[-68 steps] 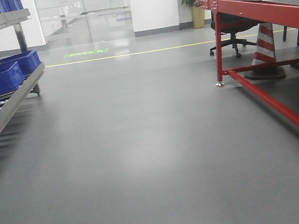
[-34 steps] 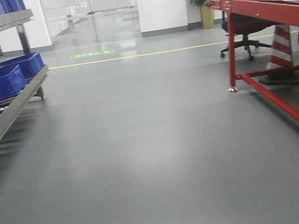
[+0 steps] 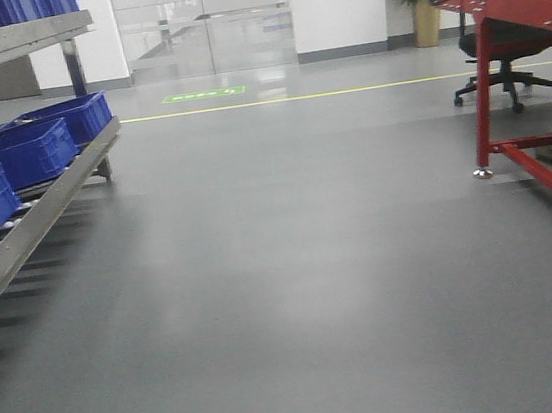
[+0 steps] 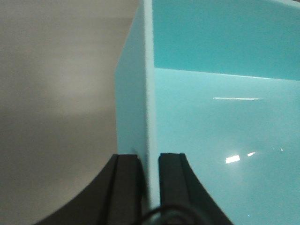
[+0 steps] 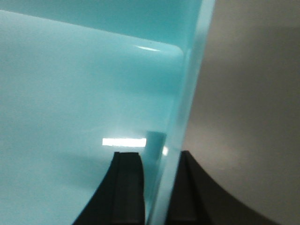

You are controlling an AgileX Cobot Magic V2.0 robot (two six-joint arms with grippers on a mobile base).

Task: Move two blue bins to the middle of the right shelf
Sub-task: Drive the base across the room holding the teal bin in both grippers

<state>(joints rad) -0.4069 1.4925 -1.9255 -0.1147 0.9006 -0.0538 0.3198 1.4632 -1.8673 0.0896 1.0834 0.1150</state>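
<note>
Grey floor point(image 4: 56, 93); bin wall point(image 4: 132, 103) inside left pincer point(image 4: 149, 158)

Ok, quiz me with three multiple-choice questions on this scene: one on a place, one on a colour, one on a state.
1. In the front view, the shelved blue bins sit: A right, B left, C centre.
2. The table frame is: A red, B green, C white.
3. The left fingers are: A spread empty, B out of view, C clamped on the held bin.
Answers: B, they sit at the left edge; A, its leg and rail are red; C, the bin's wall stands between them.
</note>
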